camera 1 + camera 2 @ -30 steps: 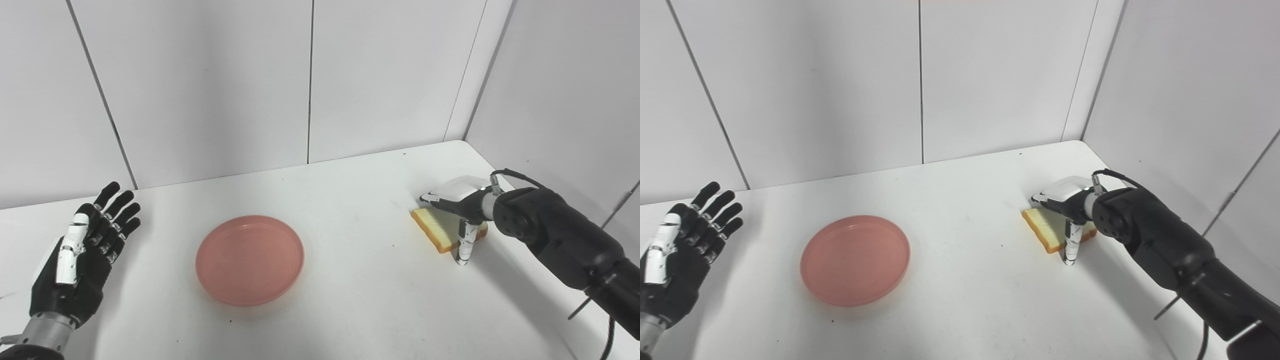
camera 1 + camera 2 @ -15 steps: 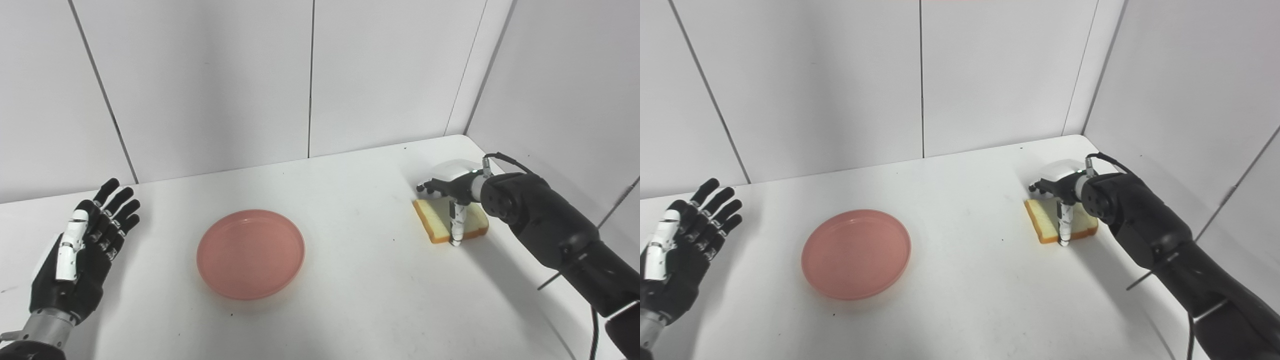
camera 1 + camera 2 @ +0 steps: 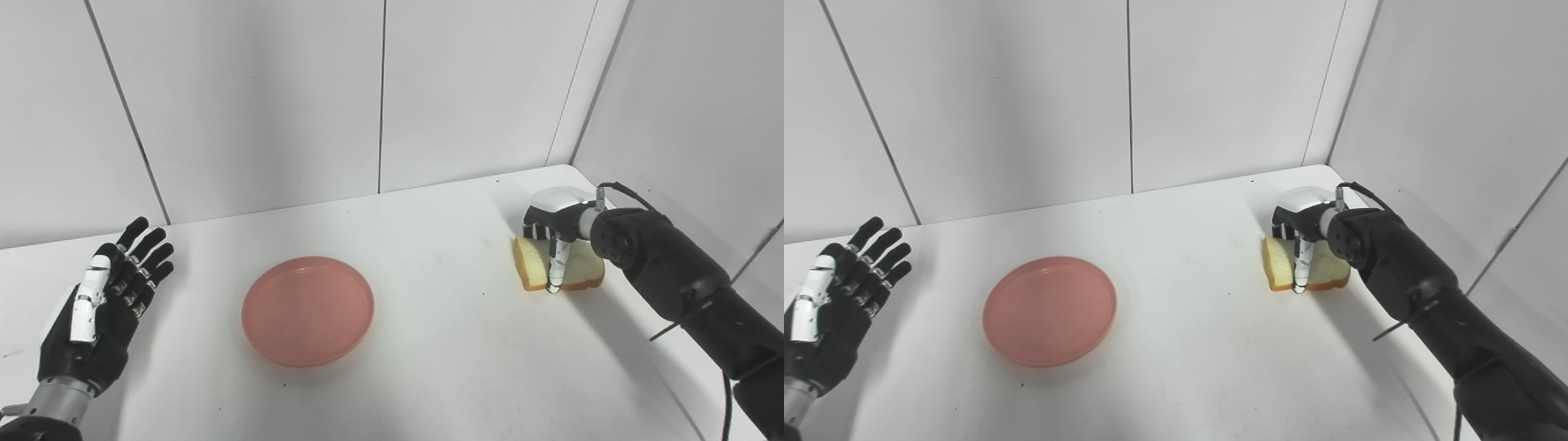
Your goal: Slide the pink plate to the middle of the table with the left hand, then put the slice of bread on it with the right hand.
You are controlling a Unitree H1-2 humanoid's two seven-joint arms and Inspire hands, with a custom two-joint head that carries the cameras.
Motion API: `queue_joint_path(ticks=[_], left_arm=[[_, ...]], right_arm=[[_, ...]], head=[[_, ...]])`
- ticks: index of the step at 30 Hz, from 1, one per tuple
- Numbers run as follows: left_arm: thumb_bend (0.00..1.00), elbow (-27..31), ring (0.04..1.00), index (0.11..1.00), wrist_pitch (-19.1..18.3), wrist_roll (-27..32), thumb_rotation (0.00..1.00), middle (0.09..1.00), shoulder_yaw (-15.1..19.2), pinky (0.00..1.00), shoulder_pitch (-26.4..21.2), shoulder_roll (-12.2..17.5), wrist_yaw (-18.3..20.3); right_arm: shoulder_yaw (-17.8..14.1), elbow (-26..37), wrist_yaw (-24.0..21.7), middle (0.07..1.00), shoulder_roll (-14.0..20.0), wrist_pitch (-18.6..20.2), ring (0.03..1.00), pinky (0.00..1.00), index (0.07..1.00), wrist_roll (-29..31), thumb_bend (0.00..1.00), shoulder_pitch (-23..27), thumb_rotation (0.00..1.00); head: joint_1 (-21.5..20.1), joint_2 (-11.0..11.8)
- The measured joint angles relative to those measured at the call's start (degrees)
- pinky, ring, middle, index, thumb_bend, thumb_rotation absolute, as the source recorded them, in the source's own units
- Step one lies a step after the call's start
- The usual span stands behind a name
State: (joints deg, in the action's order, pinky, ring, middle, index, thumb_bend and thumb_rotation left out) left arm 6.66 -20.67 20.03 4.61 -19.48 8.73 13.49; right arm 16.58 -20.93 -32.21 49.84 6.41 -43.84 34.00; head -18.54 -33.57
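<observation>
The pink plate [image 3: 307,310] lies flat on the white table [image 3: 429,367], left of its middle. My left hand [image 3: 101,309] rests open at the table's left side, fingers spread, well apart from the plate. The slice of bread [image 3: 585,269] sits at the far right of the table, its left edge tipped up. My right hand [image 3: 553,223] is over it, fingers curled down behind the far edge and the thumb pressed against the near edge, pinching the slice. The bread still touches the table.
White wall panels [image 3: 380,92] close off the back, and another panel [image 3: 704,110] stands just right of the bread. The table's right edge [image 3: 667,367] runs under my right forearm [image 3: 674,275].
My right hand has moved a little farther back over the bread and its fingers have curled down, closing on the slice, whose left edge has risen. Left hand and plate are unmoved.
</observation>
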Motion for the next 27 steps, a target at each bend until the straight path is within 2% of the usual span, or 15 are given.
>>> queue_joint_path(ticks=[5, 9, 12, 16, 19, 21, 24, 27], left_arm=[[0.42, 0.0, 0.933, 0.921, -0.3, 0.0, 1.00, 0.934, 0.0, 0.96, 0.0, 0.0, 0.0], [0.41, 0.0, 0.930, 0.923, -0.3, 0.0, 1.00, 0.931, -0.1, 0.95, 0.0, -0.3, -0.2], [0.42, 0.0, 0.931, 0.928, -0.3, -0.2, 1.00, 0.934, -0.5, 0.95, 0.0, -0.4, -0.1], [0.41, 0.0, 0.929, 0.927, -0.3, -1.2, 1.00, 0.931, -0.9, 0.95, 0.0, -0.8, -0.2], [0.41, 0.0, 0.931, 0.930, -0.2, -1.6, 1.00, 0.934, -1.3, 0.95, 0.0, -1.8, -0.6], [0.41, 0.0, 0.933, 0.931, -0.1, -2.2, 1.00, 0.936, -1.8, 0.96, 0.0, -2.0, -0.6], [0.41, 0.0, 0.936, 0.933, -0.1, -2.7, 1.00, 0.935, -2.4, 0.96, 0.0, -2.1, -0.8], [0.41, 0.1, 0.929, 0.926, -0.2, -3.0, 1.00, 0.933, -2.6, 0.94, 0.0, -2.3, -1.4]], right_arm=[[0.0, 2.2, -0.9, 0.480, 0.2, 0.3, 0.387, 0.40, 0.550, 0.1, 0.51, -0.6, 0.00], [-0.4, 7.0, -3.3, 0.487, 0.1, 2.3, 0.396, 0.43, 0.528, 0.5, 0.51, -1.8, 0.00], [-1.0, 9.5, -3.5, 0.509, 0.2, 2.3, 0.414, 0.48, 0.498, 0.6, 0.52, -1.9, 0.00], [-1.7, 14.3, -4.3, 0.510, 0.2, 2.3, 0.414, 0.49, 0.505, 0.7, 0.52, -1.3, 0.00], [-1.9, 18.5, -5.8, 0.524, 0.1, 2.3, 0.433, 0.51, 0.474, 0.9, 0.52, -0.4, 0.00], [-1.8, 21.4, -7.7, 0.504, -0.1, 2.5, 0.413, 0.44, 0.506, 0.9, 0.52, 0.8, 0.00], [-1.8, 24.3, -9.9, 0.493, -0.9, 3.6, 0.406, 0.43, 0.519, 0.8, 0.52, 2.6, 0.00], [-1.7, 26.1, -10.9, 0.504, -2.6, 4.3, 0.416, 0.45, 0.490, 0.2, 0.52, 3.5, 0.00]], head=[[0.3, 0.4], [1.1, 1.0], [1.7, 1.3], [2.5, 1.9], [3.3, 2.6], [4.3, 3.2], [5.4, 3.5], [7.0, 4.2]])
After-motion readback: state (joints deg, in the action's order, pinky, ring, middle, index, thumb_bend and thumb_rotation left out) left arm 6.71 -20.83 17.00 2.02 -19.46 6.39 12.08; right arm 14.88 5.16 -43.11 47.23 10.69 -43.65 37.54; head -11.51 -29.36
